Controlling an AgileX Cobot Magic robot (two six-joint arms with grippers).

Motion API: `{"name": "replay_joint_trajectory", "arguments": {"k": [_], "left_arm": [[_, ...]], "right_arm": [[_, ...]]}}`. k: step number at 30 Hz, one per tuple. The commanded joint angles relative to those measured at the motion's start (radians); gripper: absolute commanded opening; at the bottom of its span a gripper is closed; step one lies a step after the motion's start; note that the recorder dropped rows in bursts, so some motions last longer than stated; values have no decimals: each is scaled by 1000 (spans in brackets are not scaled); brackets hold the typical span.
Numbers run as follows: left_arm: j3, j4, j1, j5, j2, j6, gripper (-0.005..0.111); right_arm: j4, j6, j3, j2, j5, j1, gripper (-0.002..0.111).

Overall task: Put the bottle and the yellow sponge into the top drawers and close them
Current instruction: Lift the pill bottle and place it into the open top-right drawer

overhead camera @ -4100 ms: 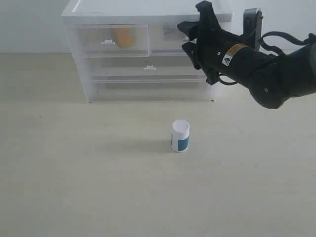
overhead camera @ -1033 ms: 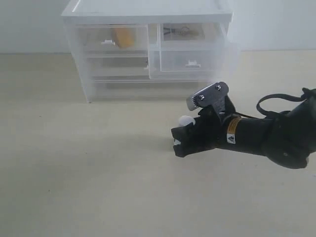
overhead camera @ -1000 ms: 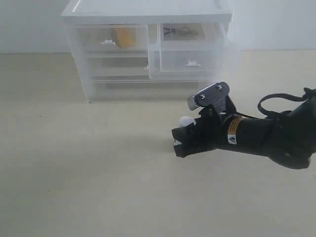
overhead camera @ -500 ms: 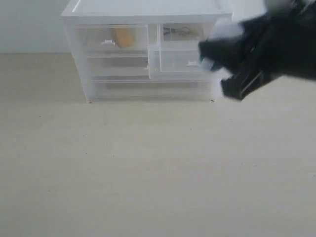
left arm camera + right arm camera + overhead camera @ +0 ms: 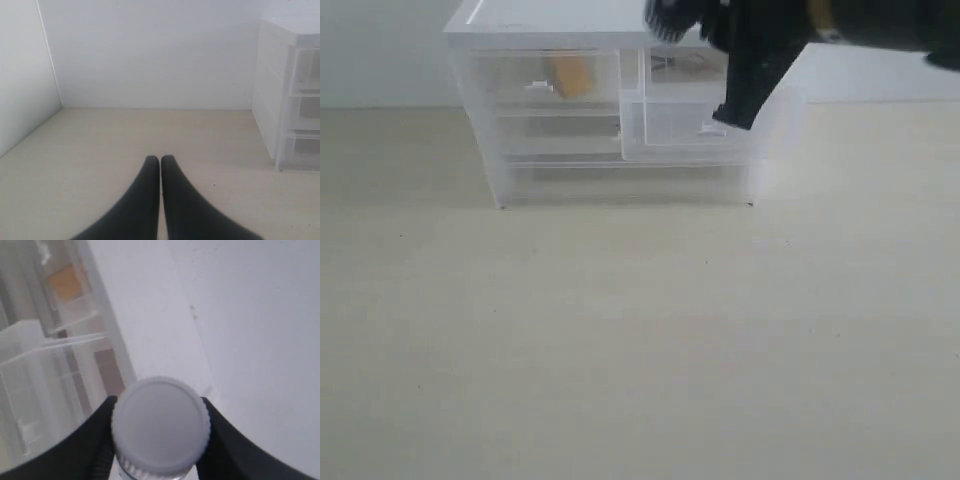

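Observation:
In the right wrist view my right gripper (image 5: pixel 160 440) is shut on the bottle (image 5: pixel 160 422); its white ribbed cap fills the gap between the black fingers (image 5: pixel 100 440). In the exterior view that gripper (image 5: pixel 720 40) hangs high over the cabinet's right side and hides the bottle. Below it the top right drawer (image 5: pixel 705 130) stands pulled out. The yellow sponge (image 5: pixel 570 75) lies inside the shut top left drawer (image 5: pixel 535 85), and shows through the plastic in the right wrist view too (image 5: pixel 65 282). My left gripper (image 5: pixel 160 160) is shut on nothing, high over the table.
The white cabinet (image 5: pixel 620 20) stands at the back of the beige table (image 5: pixel 620 330), with full-width drawers (image 5: pixel 620 140) under the top pair. In the left wrist view the cabinet (image 5: pixel 292 100) is off to one side and a white wall (image 5: pixel 20 85) on the other.
The top right drawer has been pulled out. My right gripper closed on the bottle on the table and lifted it up and back, to above the cabinet's right side.

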Motion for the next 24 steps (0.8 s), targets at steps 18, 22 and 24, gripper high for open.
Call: {"name": "replay_joint_trajectory", "arguments": {"k": [18, 22, 24], "left_arm": [[3, 2, -2, -8, 4, -4, 4], [3, 2, -2, -8, 4, -4, 4], [3, 2, -2, -8, 4, -4, 4]], "right_arm": [[-194, 69, -66, 216, 213, 62, 101], [-191, 287, -78, 116, 185, 64, 101], [-158, 381, -78, 66, 226, 49, 96]]}}
